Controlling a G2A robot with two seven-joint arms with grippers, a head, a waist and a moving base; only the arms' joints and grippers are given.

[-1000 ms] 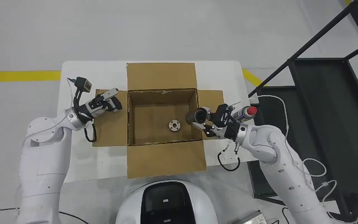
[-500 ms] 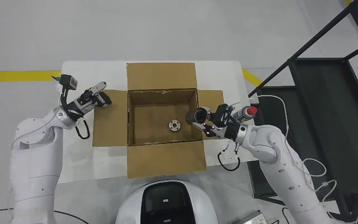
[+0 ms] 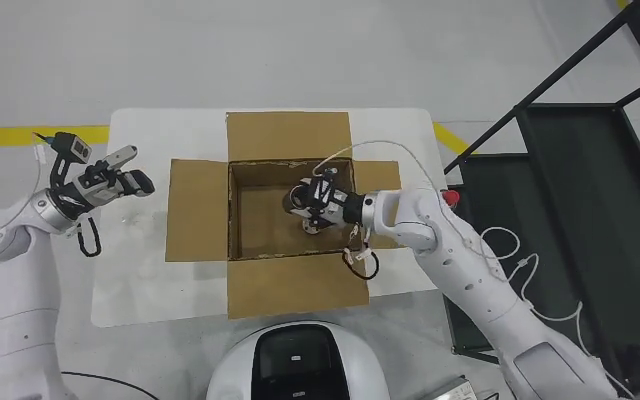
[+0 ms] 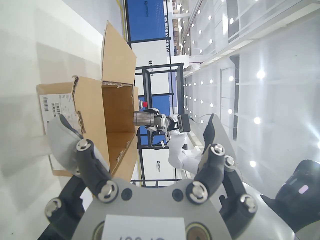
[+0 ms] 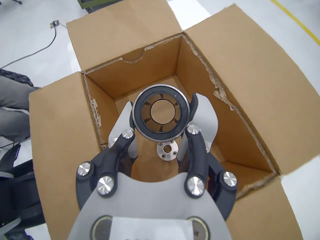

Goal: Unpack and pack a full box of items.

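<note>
Well off the box's left flap, above the white table (image 3: 140, 262), the left gripper (image 3: 133, 170) hangs with its claw spread wide and nothing between its fingers (image 4: 62, 131). The cardboard box (image 3: 232, 212) stands in the middle of the table with all four flaps folded outward. The left wrist view shows a white printed label (image 4: 56, 106) on the box's outer left side. Over the box's opening, a little right of its centre, the right gripper (image 3: 308, 200) is clamped on a metal cylinder (image 3: 298, 197) – a hollow sleeve with a dark rim (image 5: 138, 119) and an open bore. One finger (image 5: 126, 116) presses each side of it. The left wrist view shows the cylinder (image 4: 143, 119) just above the box's top edge, not down inside. Below it, on the box's floor and near the middle, lies a small round metal flange (image 5: 167, 151) with bolt holes, flat and apart from the walls. Just beyond the box's right flap a red-topped thing (image 3: 451, 197) peeks out beside the right arm – too little of it shows to tell what it is.
</note>
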